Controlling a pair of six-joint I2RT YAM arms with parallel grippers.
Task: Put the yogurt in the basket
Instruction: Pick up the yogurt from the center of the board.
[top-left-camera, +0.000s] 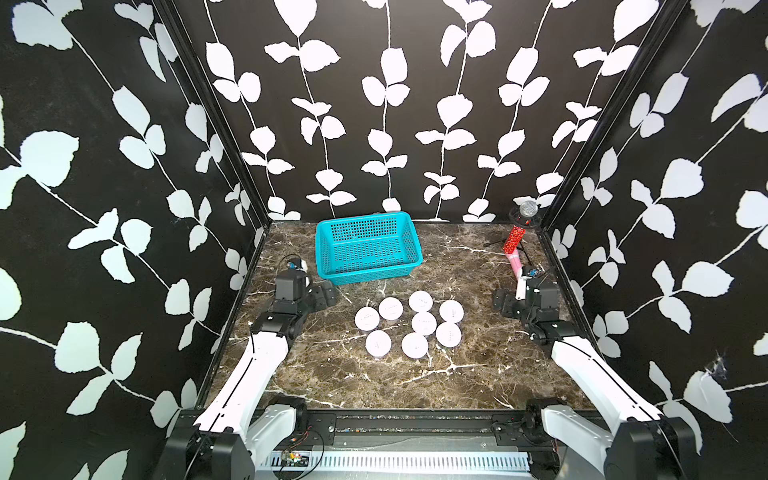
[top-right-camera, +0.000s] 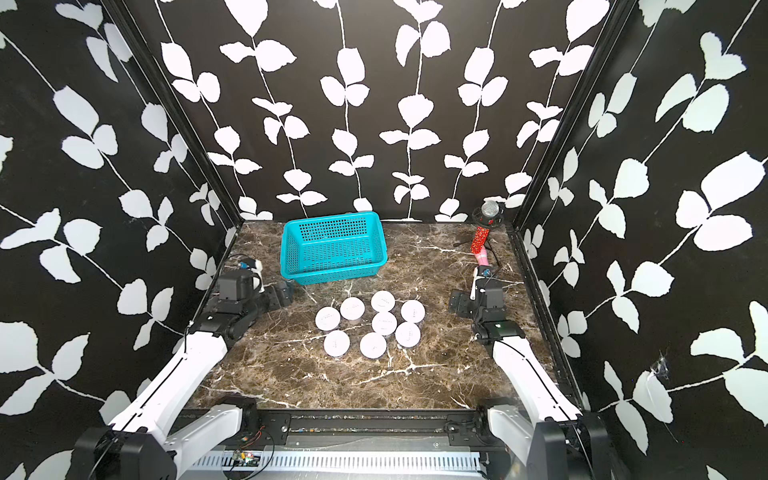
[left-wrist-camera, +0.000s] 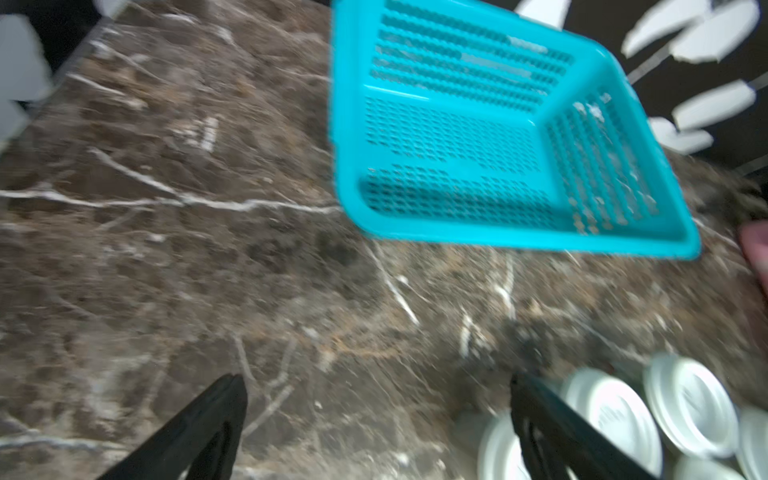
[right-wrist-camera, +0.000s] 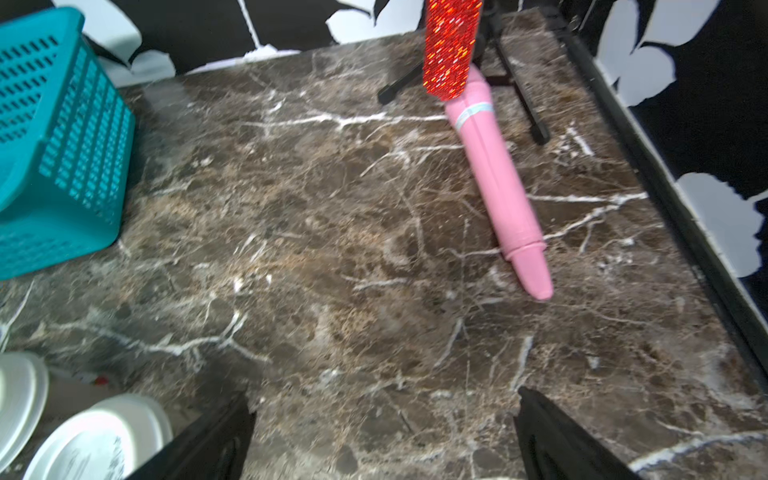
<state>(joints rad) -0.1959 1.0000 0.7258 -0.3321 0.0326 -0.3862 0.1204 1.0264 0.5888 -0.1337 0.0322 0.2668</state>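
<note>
Walls (top-left-camera: 374, 104): matte black on three sides, printed with white leaves on thin vines.

Table (top-left-camera: 374, 374): flat slab in dark brown marble pattern with white veins and a slight sheen.

Left arm (top-left-camera: 257, 365) and right arm (top-left-camera: 582, 365): smooth white links with black joints, reaching in from the near corners.

Basket (top-left-camera: 370, 269): turquoise plastic and rectangular, with a grid of small holes in the sides and floor and a smooth rolled rim. It stands upright with its mouth up, at the back of the table left of centre. Its long axis runs across the table, turned a little.

Yogurt cups (top-left-camera: 424, 323): eight round cups with flat white lids bearing faint print. All stand upright on the marble in a tight cluster, lids up, in front of the basket and outside it. The side walls are barely visible from above.

Toy microphone (top-left-camera: 512, 241): pink plastic handle, red glitter band and silver mesh head, tilted on a thin black stand (right-wrist-camera: 523, 99) in the back right corner.

Left gripper (left-wrist-camera: 376, 377): black fingers spread wide over bare marble, holding nothing. It sits left of the cluster, near it but apart, close to the basket's near left corner. The wrist view is blurred, with lids showing beside one finger.

Right gripper (right-wrist-camera: 384, 395): fingers likewise spread wide over bare marble. It sits right of the cluster and clear of the cups, with the pink handle nearby.
</note>
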